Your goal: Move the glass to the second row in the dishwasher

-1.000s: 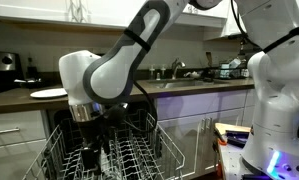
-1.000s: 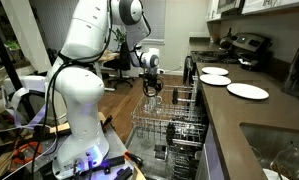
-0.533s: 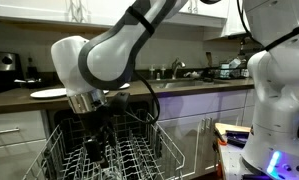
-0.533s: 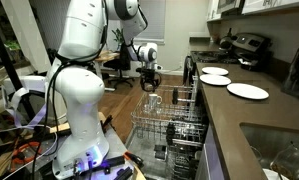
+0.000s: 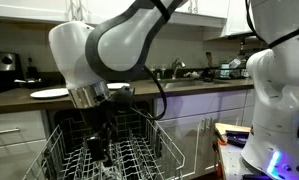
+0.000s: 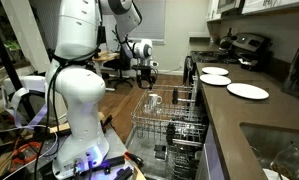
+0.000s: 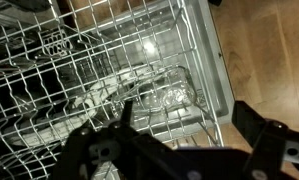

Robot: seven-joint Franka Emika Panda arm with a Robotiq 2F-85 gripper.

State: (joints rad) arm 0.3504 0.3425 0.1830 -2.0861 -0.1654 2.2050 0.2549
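The glass [image 7: 172, 96] is small and clear and sits among the tines of the dishwasher's silver-grey wire rack [image 7: 215, 62], close to the rack's outer end wall. It also shows in an exterior view [image 6: 152, 101]. My gripper [image 7: 184, 150] is open and empty, with its dark fingers spread either side above the glass. In an exterior view the gripper [image 6: 146, 72] hangs clear above the rack [image 6: 169, 125]. In an exterior view the arm covers much of the rack [image 5: 154, 150], the gripper [image 5: 97, 138] is low over the tines, and I cannot make out the glass.
White plates [image 6: 247, 91] lie on the dark counter [image 6: 234, 115] beside the dishwasher, one also in an exterior view [image 5: 49, 93]. A sink [image 6: 281, 150] is nearer. The robot's white base [image 6: 79, 110] stands next to the pulled-out rack.
My gripper has let go of the glass and risen away from the rack. The glass stays in the rack.
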